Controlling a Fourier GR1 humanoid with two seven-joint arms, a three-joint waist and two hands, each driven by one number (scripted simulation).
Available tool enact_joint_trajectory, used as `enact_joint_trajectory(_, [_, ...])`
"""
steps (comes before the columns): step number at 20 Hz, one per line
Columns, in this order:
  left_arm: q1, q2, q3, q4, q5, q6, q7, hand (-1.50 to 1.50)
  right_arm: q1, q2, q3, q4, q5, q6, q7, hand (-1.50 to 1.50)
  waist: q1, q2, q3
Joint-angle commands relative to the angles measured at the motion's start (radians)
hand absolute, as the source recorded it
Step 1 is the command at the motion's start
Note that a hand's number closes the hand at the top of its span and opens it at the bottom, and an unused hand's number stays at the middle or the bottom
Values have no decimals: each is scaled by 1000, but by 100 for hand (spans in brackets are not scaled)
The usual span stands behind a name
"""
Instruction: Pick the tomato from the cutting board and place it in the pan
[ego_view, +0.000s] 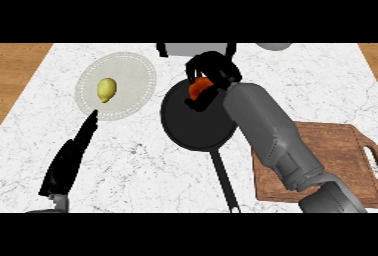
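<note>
A: Where is the tomato (198, 88) right now?

B: Just above the middle of the frame, inside the right hand (209, 75). The black fingers are curled round it, so only a red-orange patch shows between them.

A: And the pan (193, 125)?

B: It is a black round frying pan at the centre of the frame, lying on the white marble counter (148, 165). Its thin handle runs down toward the lower edge. The hand and tomato sit over the pan's upper rim; whether the tomato touches the pan, I cannot tell.

A: The cutting board (336, 150)?

B: Brown wood, at the right of the frame, below the middle, partly hidden by the grey right forearm that crosses it on the way up from the lower right corner. No tomato lies on the part that shows.

A: What about the other hand?

B: The left hand (74, 155) shows at the lower left, a dark slender shape with fingers straight and together, pointing up toward a plate (136, 70). It holds nothing.

A: Anything on that plate?

B: A pale round plate with a dotted rim in the upper left, with a yellow lemon (107, 89) lying near its middle. The fingertips reach the plate's lower edge.

A: Anything else?

B: A grey object (188, 48) at the top edge, cut off, behind the right hand.
</note>
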Motion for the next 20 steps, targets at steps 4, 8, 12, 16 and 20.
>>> enact_joint_trajectory(4, [-66,-17,-18,38,-15,0,6,0,-41,13,190,107,18,14,31,150,39,8,0])
enact_joint_trajectory(8, [-80,5,-17,32,-5,-29,-14,0,25,13,52,170,-177,162,95,-150,86,23,1])
enact_joint_trajectory(12, [-88,-23,-47,58,-22,-21,-17,0,24,13,13,175,-289,230,113,-150,104,23,1])
enact_joint_trajectory(16, [-54,-23,-43,25,-19,-16,0,0,87,14,-30,127,-393,137,-20,-150,85,13,3])
enact_joint_trajectory(20, [-102,-27,-44,52,-24,-18,9,0,57,14,-92,113,-504,38,-40,-150,89,20,3])
